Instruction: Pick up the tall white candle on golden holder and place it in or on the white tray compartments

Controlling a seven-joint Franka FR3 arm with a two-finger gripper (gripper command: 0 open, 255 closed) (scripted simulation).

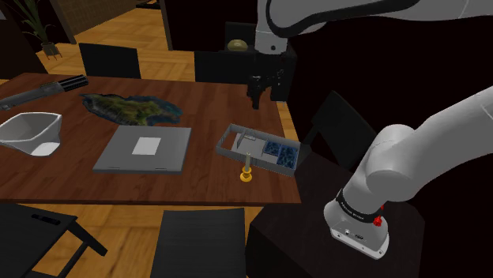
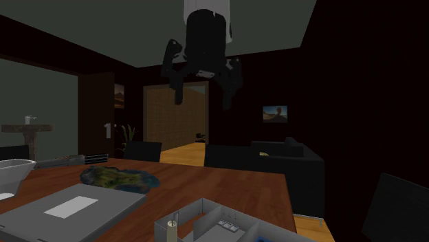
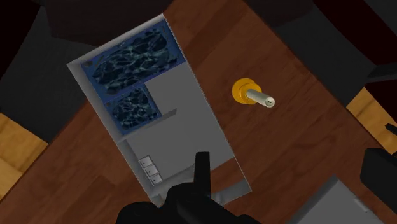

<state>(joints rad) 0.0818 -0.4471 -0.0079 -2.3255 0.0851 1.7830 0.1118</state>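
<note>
Gripper (image 2: pixel 203 102) was wide open w/ nothing in it, hanging high over the table (image 1: pixel 207 107). Below it the tray (image 3: pixel 191 127) had blue stuff (image 3: pixel 137 60) in two compartments, the rest looked bare. Candle (image 3: pixel 257 97) stood upright on its gold holder on the wood just beside the tray, not in it. So imo nothing done yet: approach, grab, lift & drop-off were all left.
</note>
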